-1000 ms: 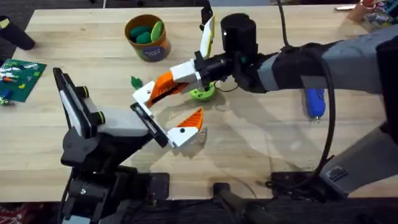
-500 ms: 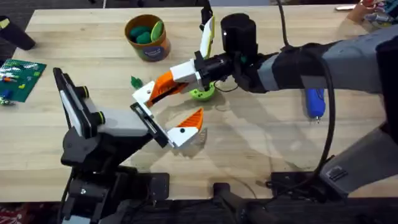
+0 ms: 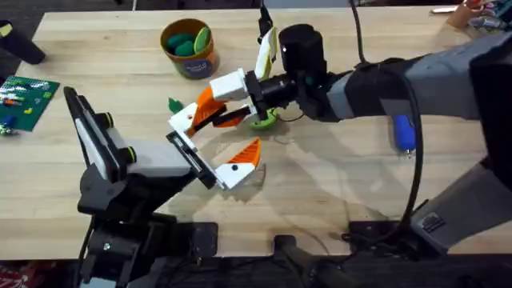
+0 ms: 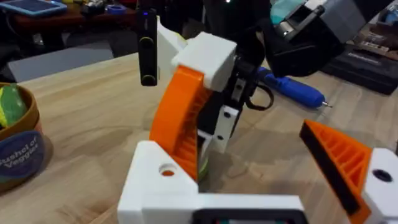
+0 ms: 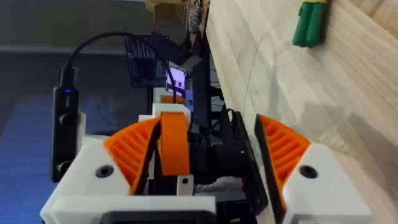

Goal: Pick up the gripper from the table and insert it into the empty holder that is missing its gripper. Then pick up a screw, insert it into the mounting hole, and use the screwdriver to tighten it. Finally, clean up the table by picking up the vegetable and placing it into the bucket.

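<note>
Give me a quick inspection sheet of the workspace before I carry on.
Surface: wooden table, bare in the right-hand middle.
Job's things: bucket upright at the far side, green vegetables in it; screwdriver lying flat, partly behind the right arm; one loose green vegetable on the table.
Clutter: green baseplate at the left edge; lime-green piece under the right arm's wrist.
Grippers: left gripper open; right gripper open, facing the left one closely.
Cables: black cable hanging along the right arm.
Surroundings: dark object at the far left corner.
</note>
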You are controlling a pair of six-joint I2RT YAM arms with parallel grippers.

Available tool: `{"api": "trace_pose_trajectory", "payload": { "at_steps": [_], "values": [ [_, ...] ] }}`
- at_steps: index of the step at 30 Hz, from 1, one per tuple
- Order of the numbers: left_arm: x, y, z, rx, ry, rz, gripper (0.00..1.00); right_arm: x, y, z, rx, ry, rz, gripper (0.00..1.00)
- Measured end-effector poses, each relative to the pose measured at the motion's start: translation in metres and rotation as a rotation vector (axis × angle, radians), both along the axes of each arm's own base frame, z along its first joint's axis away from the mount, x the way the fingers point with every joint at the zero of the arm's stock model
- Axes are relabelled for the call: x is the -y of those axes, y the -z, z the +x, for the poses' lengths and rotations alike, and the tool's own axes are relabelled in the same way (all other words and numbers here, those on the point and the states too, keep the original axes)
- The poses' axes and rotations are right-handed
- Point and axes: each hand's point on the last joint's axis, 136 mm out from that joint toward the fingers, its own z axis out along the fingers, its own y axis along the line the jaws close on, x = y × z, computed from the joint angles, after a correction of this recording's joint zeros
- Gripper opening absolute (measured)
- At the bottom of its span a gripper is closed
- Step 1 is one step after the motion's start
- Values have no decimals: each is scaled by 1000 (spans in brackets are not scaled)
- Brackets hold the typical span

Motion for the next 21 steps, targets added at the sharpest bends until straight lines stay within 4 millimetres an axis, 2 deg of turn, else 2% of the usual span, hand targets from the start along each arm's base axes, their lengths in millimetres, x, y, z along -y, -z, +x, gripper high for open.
{"api": "trace_pose_trajectory", "payload": {
  "at_steps": [7, 21],
  "values": [
    [0, 0, 0, 10, -2, 9, 987, 0, 2, 0, -3, 5, -6, 963],
    [0, 0, 0, 12, 1, 10, 987, 2, 2, 2, -3, 11, -6, 988]
  ]
}}
